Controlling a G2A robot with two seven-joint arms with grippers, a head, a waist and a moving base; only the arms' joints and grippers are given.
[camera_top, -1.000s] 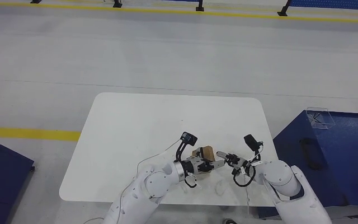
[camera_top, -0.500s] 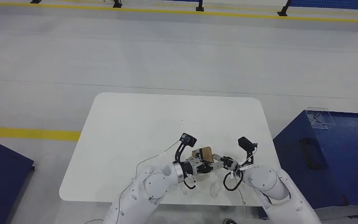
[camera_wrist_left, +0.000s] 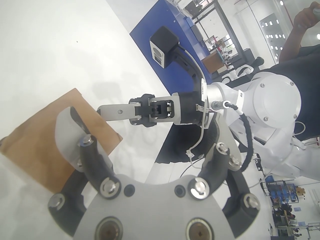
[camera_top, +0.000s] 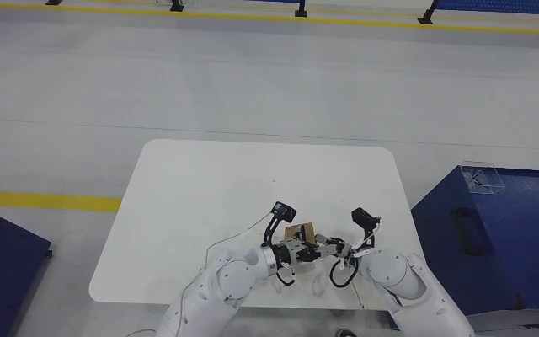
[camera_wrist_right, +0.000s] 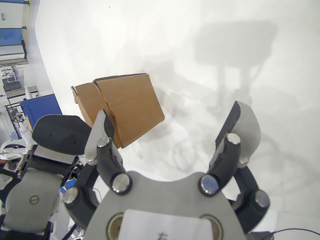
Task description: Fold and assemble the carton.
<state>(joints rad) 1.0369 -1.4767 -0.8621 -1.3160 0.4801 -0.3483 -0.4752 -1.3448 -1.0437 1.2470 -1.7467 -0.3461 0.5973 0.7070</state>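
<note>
A brown carton (camera_top: 304,231) (camera_wrist_left: 32,151) (camera_wrist_right: 130,106), partly folded with a loose end flap, sits near the front middle of the white table (camera_top: 210,194). My left gripper (camera_top: 308,251) (camera_wrist_left: 140,126) is open, with one finger (camera_wrist_left: 70,126) lying against the carton's face and the other well off to the side. My right gripper (camera_top: 326,246) (camera_wrist_right: 171,116) is open too and faces the left one. One of its fingers (camera_wrist_right: 103,123) touches the carton's near corner, seen side-on as the right gripper (camera_wrist_left: 110,112) in the left wrist view.
The table's front edge runs just behind both wrists. A blue cabinet (camera_top: 480,227) stands off the table's right side, and another blue block (camera_top: 17,253) stands to the left. The wide far part of the tabletop is bare.
My right arm has moved left until its finger reached the carton. The carton shifted slightly left, while the left gripper stayed almost still.
</note>
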